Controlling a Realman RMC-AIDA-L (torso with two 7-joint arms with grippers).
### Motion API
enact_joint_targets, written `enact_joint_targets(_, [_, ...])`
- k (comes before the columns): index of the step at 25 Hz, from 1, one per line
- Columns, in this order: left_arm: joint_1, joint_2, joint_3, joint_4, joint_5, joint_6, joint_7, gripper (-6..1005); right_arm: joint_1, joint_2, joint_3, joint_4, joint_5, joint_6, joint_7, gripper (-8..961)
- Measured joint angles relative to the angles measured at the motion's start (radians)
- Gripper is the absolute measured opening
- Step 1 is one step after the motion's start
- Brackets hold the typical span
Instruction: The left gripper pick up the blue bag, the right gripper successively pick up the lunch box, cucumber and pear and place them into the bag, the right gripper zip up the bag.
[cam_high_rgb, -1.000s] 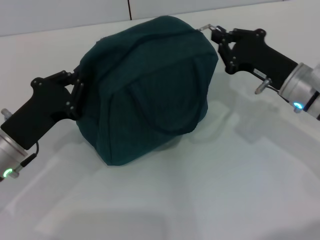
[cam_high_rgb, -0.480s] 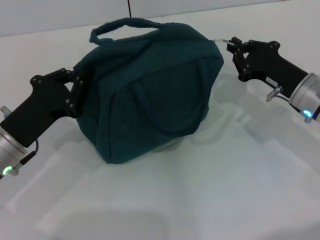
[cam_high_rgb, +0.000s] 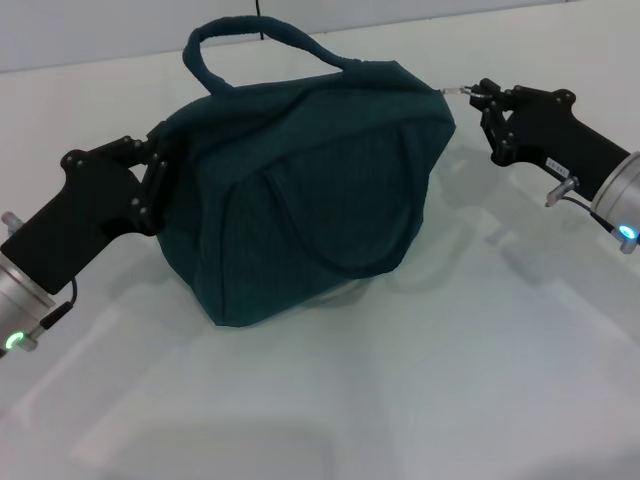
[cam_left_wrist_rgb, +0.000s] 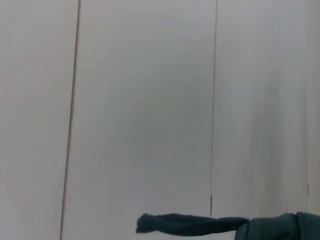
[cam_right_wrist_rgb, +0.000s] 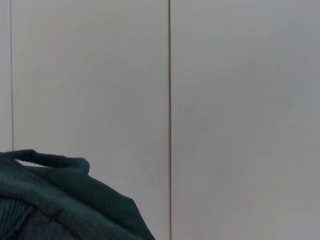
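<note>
The blue bag (cam_high_rgb: 300, 190) sits closed and bulging mid-counter (cam_high_rgb: 420, 400), one loop handle (cam_high_rgb: 250, 35) standing up at its far top, the other lying flat on the near face. The left gripper (cam_high_rgb: 158, 170) is pinched tight on fabric at the bag's left upper edge, and the right gripper (cam_high_rgb: 487, 100) is closed on the thin metal zipper pull (cam_high_rgb: 458, 90) at the bag's top right corner, pull drawn out taut from the bag. No readable writing or labels; both wrist views show only bag fabric against a pale panelled wall (cam_left_wrist_rgb: 150, 100).
</note>
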Motion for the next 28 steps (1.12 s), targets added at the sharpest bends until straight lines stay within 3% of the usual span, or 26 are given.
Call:
enact_joint_targets(12, [-0.012, -0.003, 0.003, 0.0, -0.004, 0.009, -0.007, 55, 0.024, 0.0, -0.027, 0.012, -0.086, 0.059, 0.096, 30])
enact_joint_targets(19, [-0.026, -0.005, 0.007, 0.0, 0.007, 0.026, -0.025, 54, 0.083, 0.01, -0.138, 0.015, -0.094, 0.092, 0.132, 27])
enact_joint_targets(28, [-0.017, -0.007, 0.008, 0.0, 0.002, 0.064, -0.035, 54, 0.068, 0.01, -0.136, 0.027, -0.087, 0.106, 0.136, 23])
